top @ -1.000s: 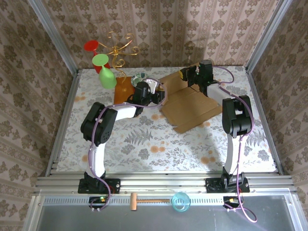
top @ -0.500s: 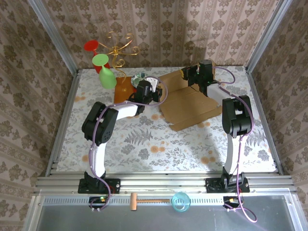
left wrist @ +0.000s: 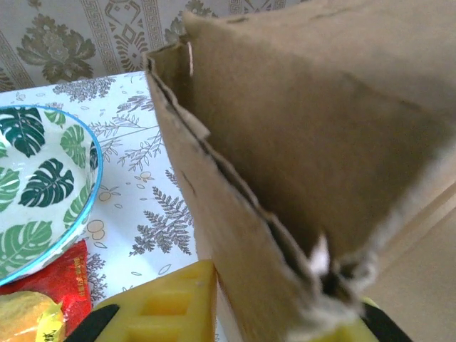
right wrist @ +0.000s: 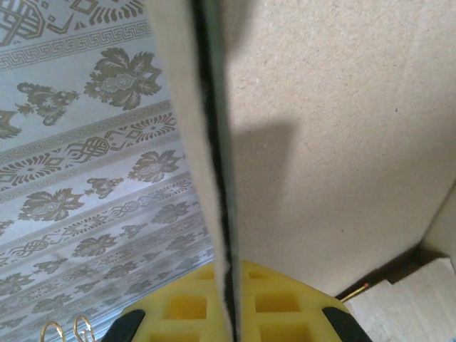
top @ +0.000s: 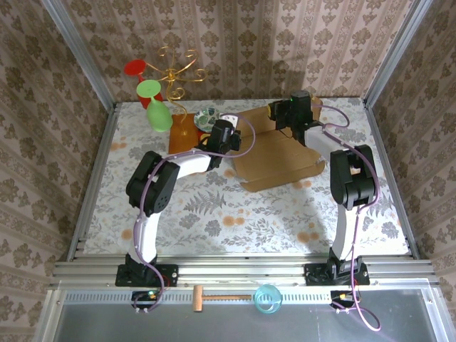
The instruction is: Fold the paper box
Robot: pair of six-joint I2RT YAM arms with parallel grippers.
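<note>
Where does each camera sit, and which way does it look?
Top external: above and behind the arm bases, looking down on the table; both arms, left gripper, right gripper and the paper box show.
Left wrist: on the left arm, looking along its yellow fingers at a raised box wall and a leaf-patterned bowl.
Right wrist: on the right arm, looking along its yellow fingers clamping a box edge.
Shared: the paper box, in all three.

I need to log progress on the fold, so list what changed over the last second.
The left fingers moved right and narrowed around the left wall of the paper box, which now stands raised. The box's outline on the table shifted slightly. The right fingers kept their pinch on the far flap. The bowl and wooden board stayed put.
</note>
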